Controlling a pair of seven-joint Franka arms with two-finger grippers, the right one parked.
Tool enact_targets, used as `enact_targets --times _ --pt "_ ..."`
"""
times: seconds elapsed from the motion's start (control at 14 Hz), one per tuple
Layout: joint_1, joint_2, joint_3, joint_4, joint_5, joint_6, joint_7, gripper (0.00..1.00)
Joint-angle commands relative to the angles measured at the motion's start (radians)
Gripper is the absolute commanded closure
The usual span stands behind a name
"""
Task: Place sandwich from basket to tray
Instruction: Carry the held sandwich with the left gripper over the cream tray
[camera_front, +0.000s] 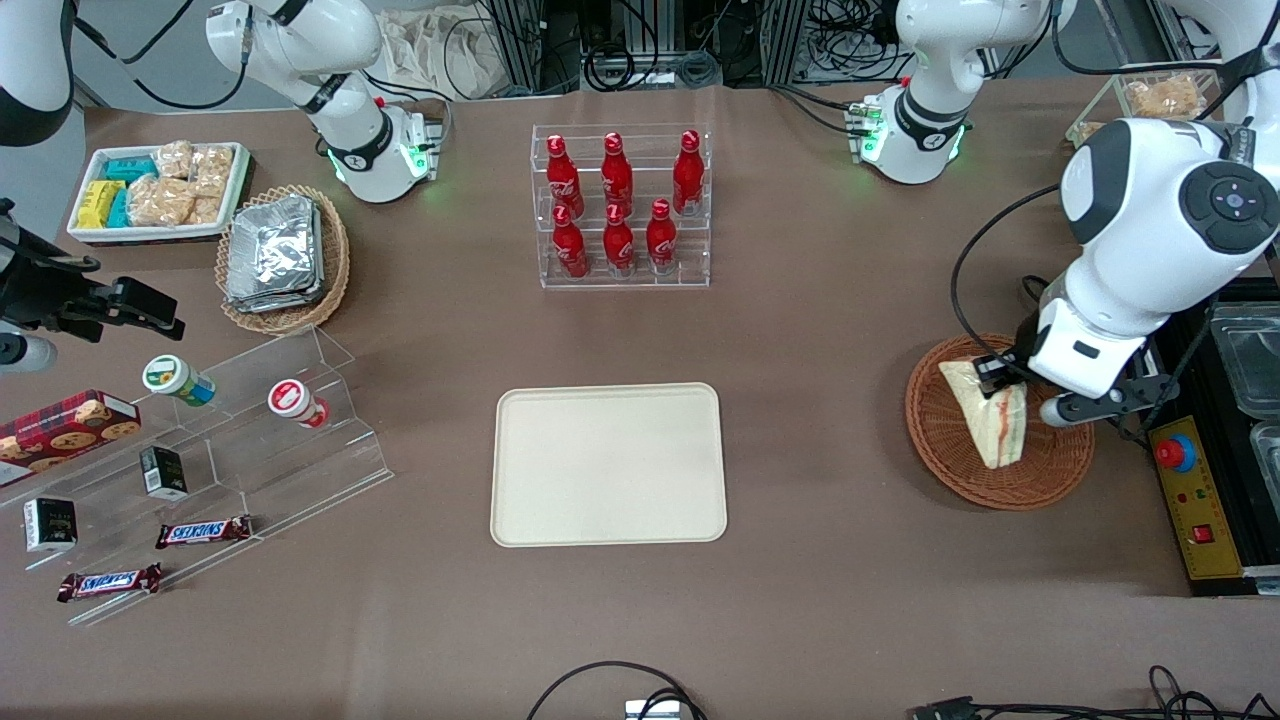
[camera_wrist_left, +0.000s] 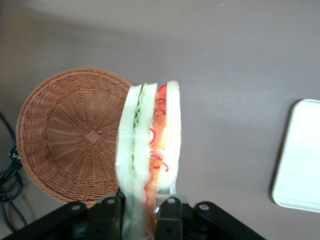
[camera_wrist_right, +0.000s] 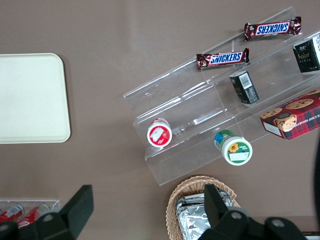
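My left gripper (camera_front: 1002, 385) is shut on the sandwich (camera_front: 992, 420), a wedge of white bread with red and green filling in a clear wrap. The wedge hangs from the gripper over the reddish-brown wicker basket (camera_front: 955, 475), at the working arm's end of the table. In the left wrist view the black fingers (camera_wrist_left: 111, 212) pinch one end of the sandwich (camera_wrist_left: 150, 140) inside the gripper (camera_wrist_left: 141, 215), and the basket (camera_wrist_left: 65, 135) beneath holds nothing else. The cream tray (camera_front: 608, 465) lies flat at mid-table, bare, toward the parked arm from the basket; its edge (camera_wrist_left: 300, 155) shows in the wrist view.
A clear rack of red bottles (camera_front: 622, 205) stands farther from the front camera than the tray. A yellow control box with a red button (camera_front: 1195, 500) sits beside the basket. A stepped acrylic shelf with snacks (camera_front: 200, 450), a tan basket of foil packs (camera_front: 283, 255) and a white bin (camera_front: 155, 190) lie toward the parked arm's end.
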Motion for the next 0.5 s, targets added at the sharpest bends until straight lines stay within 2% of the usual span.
enact_targets --times 0.0,0.14,0.29,0.43 --pt "-0.051 0.084 -0.014 0.151 0.016 -0.079 -0.032 0.74" --pt "-0.090 0.113 -0.014 0.201 0.035 -0.082 -0.057 0.74" --pt "-0.152 0.154 -0.016 0.258 0.107 -0.106 -0.058 0.74" --pt "-0.221 0.217 -0.014 0.320 0.131 -0.120 -0.063 0.73"
